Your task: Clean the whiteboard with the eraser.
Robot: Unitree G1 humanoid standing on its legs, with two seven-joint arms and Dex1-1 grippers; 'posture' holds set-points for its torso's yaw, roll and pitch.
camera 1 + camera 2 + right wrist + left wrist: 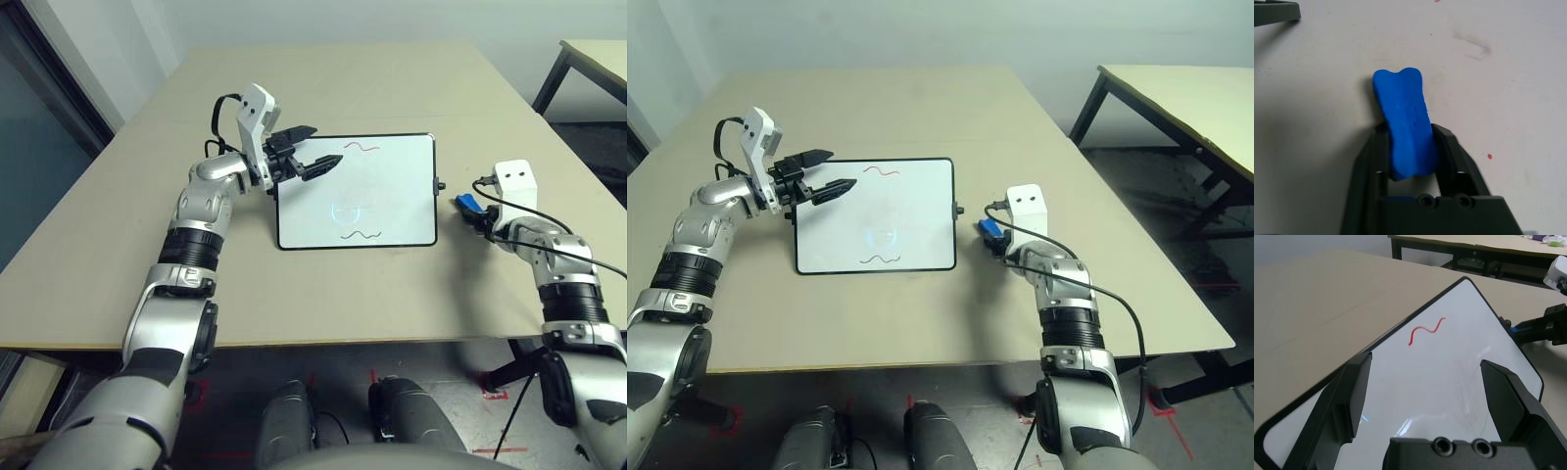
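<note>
You have the eraser [1405,122] in hand but no wiping done yet: the right gripper [1410,152] has its jaws pinching the blue block from both sides, the free end sticking out ahead of the fingers and low over the surface [392,88], just off the right edge of the whiteboard [392,196], beside its small side knob. The board lies flat in the middle of the surface, and both squiggles are untouched, a red one [360,147] near its far edge and a dark one [359,235] near its near edge, with a faint bluish ring between them that may be a reflection, you cannot tell. The left gripper [315,152] hangs over the board's far left corner with its jaws spread and nothing between them, apparently placed to steady the board. So judge the pickup as done or nearly so; what is left is carrying the eraser over the board and rubbing out both marks
</note>
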